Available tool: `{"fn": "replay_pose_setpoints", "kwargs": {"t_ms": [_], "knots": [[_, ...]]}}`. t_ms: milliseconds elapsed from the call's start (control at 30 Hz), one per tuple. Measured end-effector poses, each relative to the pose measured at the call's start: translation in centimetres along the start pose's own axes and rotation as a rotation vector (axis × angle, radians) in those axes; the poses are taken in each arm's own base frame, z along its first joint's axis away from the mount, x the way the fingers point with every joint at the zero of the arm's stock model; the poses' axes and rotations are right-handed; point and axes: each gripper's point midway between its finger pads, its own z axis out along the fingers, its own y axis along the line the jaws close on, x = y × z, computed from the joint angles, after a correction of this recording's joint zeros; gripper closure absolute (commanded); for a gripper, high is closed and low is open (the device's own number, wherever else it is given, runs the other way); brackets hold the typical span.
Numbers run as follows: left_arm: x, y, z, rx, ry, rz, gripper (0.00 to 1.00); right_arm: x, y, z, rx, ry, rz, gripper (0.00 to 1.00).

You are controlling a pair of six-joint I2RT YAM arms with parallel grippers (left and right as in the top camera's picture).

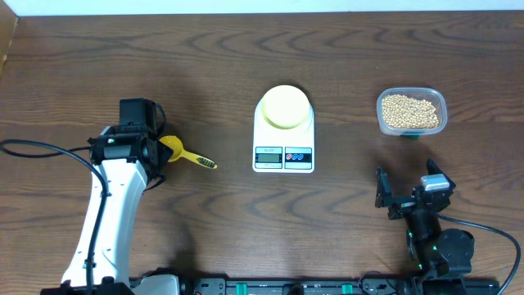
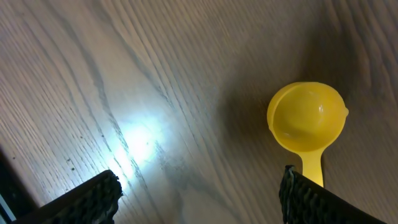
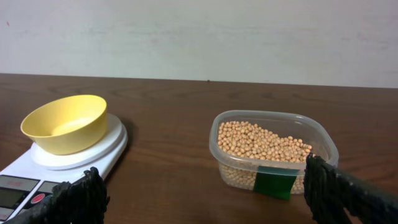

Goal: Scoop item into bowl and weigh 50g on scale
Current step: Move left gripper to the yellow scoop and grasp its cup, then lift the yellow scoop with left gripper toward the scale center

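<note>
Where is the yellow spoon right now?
In the overhead view, the yellow spoon lies on the table, left of the scale, just beside the open left gripper.

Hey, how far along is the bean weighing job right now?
Done: the bowl sits on the scale, empty. In hand: the left gripper is open above the yellow spoon, which lies on the table ungripped. Left: all the scooping; the beans sit in the clear tub. The right gripper is open, holding nothing.
</note>
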Motion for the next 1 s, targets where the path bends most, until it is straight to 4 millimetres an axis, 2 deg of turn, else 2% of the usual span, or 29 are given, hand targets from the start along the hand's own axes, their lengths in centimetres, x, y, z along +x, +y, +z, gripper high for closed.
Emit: {"fn": "replay_pose_setpoints", "kwargs": {"t_ms": [200, 333, 733, 933, 1000], "knots": [[-0.1, -0.7, 0.5, 0.01, 0.003, -0.005, 0.23, 0.0, 0.0, 0.0, 0.0, 0.0, 0.0, 0.01], [-0.2, -1.8, 1.8, 0.019, 0.013, -0.005, 0.26, 0.0, 0.0, 0.0, 0.0, 0.0, 0.0, 0.01], [0.8, -5.6, 8.0, 0.024, 0.083, 0.006, 0.35, 0.0, 0.0, 0.0, 0.0, 0.0, 0.0, 0.01], [1.8, -6.6, 10.9, 0.018, 0.12, 0.011, 0.7, 0.0, 0.0, 0.0, 0.0, 0.0, 0.0, 0.01], [2.0, -6.6, 11.3, 0.011, 0.128, 0.002, 0.87, 0.0, 0.0, 0.0, 0.0, 0.0, 0.0, 0.01]]}}
